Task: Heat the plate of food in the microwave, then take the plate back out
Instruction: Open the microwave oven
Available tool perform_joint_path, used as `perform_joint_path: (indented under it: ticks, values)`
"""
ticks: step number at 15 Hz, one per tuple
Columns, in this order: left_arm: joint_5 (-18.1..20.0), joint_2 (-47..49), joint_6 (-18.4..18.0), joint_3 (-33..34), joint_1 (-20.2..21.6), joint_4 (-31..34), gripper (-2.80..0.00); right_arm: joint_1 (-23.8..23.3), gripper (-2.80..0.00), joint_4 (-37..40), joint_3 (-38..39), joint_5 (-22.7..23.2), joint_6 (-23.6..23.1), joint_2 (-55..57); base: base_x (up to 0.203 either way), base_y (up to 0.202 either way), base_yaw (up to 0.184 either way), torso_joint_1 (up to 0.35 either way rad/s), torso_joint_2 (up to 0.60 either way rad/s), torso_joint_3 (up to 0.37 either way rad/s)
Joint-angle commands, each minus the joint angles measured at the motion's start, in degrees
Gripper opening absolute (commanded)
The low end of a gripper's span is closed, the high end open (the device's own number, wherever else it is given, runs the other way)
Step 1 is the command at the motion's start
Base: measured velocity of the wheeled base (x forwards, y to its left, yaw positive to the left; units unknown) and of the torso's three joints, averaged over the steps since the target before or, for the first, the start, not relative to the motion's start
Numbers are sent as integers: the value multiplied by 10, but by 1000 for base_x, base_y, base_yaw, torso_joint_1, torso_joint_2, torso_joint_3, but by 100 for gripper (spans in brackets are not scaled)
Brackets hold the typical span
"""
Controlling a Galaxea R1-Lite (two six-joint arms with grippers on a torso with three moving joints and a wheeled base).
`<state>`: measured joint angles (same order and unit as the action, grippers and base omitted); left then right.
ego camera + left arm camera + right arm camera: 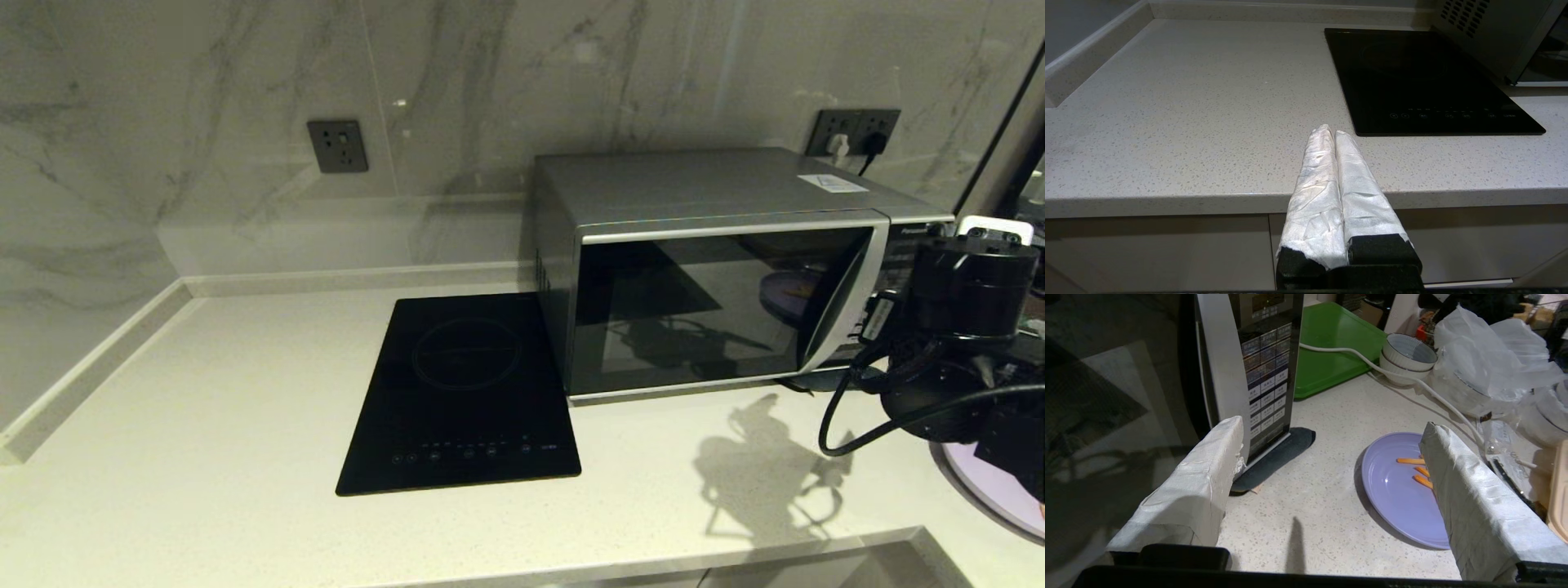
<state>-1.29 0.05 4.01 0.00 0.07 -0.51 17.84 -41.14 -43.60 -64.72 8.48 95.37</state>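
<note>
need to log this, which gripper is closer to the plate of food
Right. The right gripper hangs open just beside the plate of food; the left gripper sits shut near the counter's front edge, short of the induction hob.

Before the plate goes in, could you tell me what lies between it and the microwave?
A dark flat pad and bare countertop separate the plate of food from the microwave, seen in the right wrist view.

Head view: high and fairly distant, angled down at the table (pixel 204 392), with hob (pixel 461 392) at centre frame and microwave (pixel 718 269) at right.

Left wrist view: low, near the table's front edge, facing across it toward the hob (pixel 1425 77).

Right wrist view: close beside the microwave (pixel 1167 384), facing down at the plate of food (pixel 1396 486); shared with head view at lower right.
</note>
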Motion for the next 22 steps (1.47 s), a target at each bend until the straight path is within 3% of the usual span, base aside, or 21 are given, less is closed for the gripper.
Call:
perform_joint_path:
  ticks: [1,8,12,16,22]
  values:
    - [0,0,0,0,0,0,-280,0,0,-3,-22,-16,0,35,0,0,0,0,0,0]
    - [0,0,0,0,0,0,-280,0,0,-74,-61,-26,-19,159,0,0,0,0,0,0]
    - [0,0,0,0,0,0,-280,0,0,-145,-87,-26,-76,204,0,0,0,0,0,0]
    - [0,0,0,0,0,0,-280,-3,0,-152,-112,-26,-85,234,0,0,0,0,0,0]
    - [0,0,0,0,0,0,-280,-50,0,-153,-147,-25,-102,258,0,0,0,0,0,0]
